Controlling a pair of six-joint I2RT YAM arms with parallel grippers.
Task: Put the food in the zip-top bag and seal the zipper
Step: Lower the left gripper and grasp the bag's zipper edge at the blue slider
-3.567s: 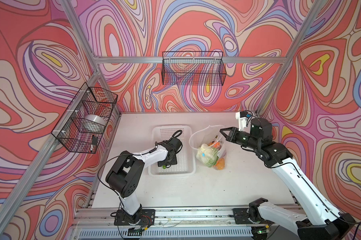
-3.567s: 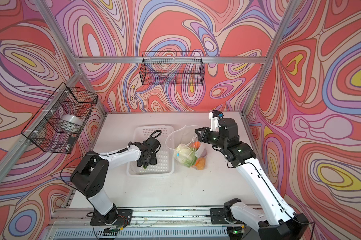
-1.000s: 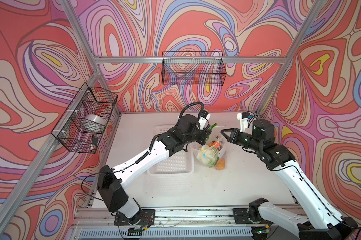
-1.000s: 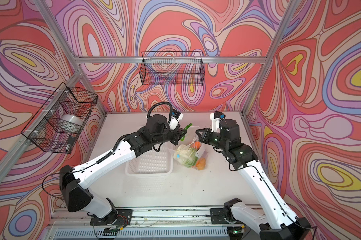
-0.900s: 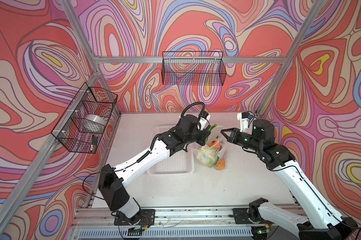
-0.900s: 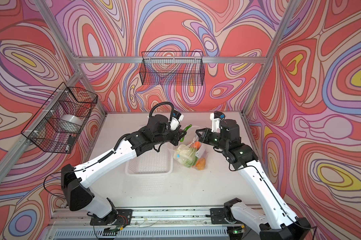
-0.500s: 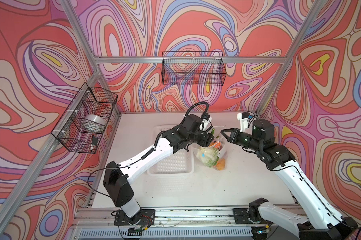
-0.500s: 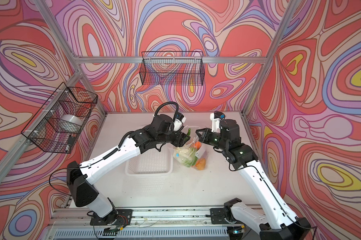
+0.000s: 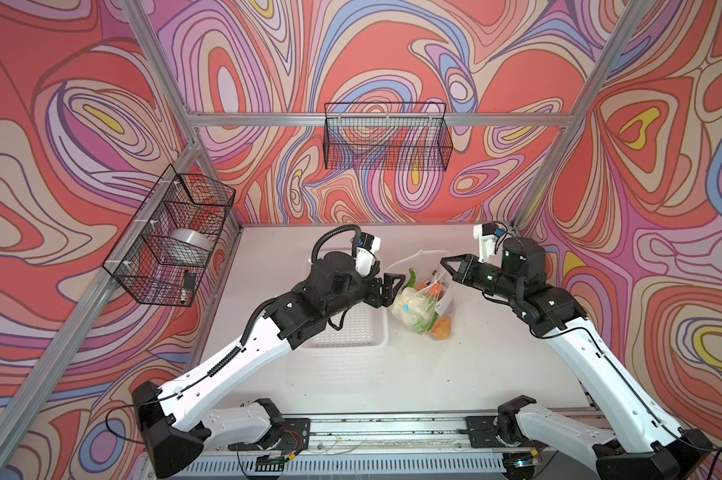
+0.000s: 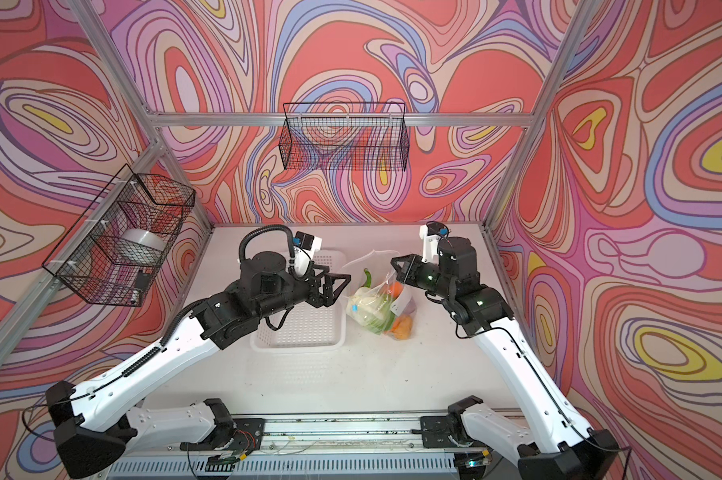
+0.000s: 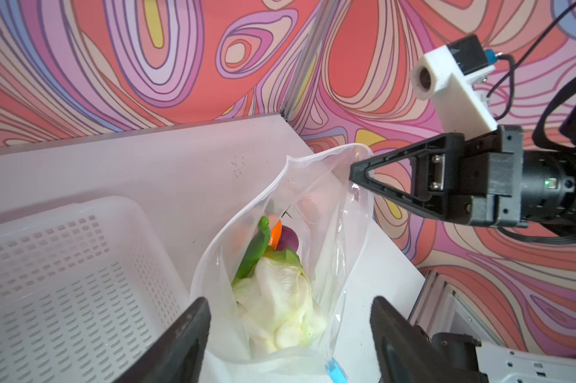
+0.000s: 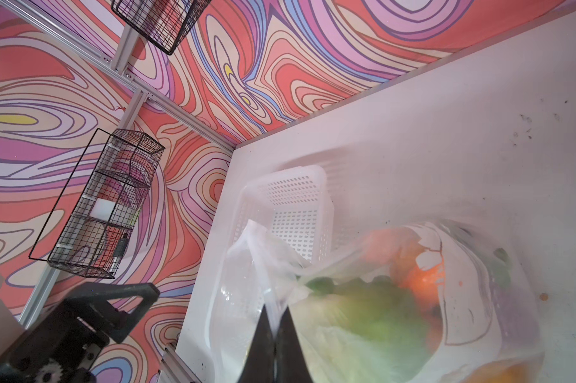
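As far as I can see, all the food (image 11: 280, 298) sits inside the zip-top bag (image 11: 313, 185) on the tabletop (image 9: 351, 374) beside the empty basket (image 11: 64, 265), my right tool (image 11: 356, 174) pinching its rim, my left tool (image 11: 288, 301) spread and holding nothing, leaving only the zipper (image 11: 335, 369) to seal.

Swirls of coral red, lilac, cream, blue and yellow covered the walls (image 9: 392, 54). At mid-frame the clear zip-top bag (image 9: 426, 266) showed a green pepper (image 9: 412, 276), pale yellow-green lettuce (image 9: 409, 305) and an orange pumpkin (image 9: 442, 329); the perforated basket (image 9: 342, 344) was white, the wire basket (image 9: 386, 141) black.
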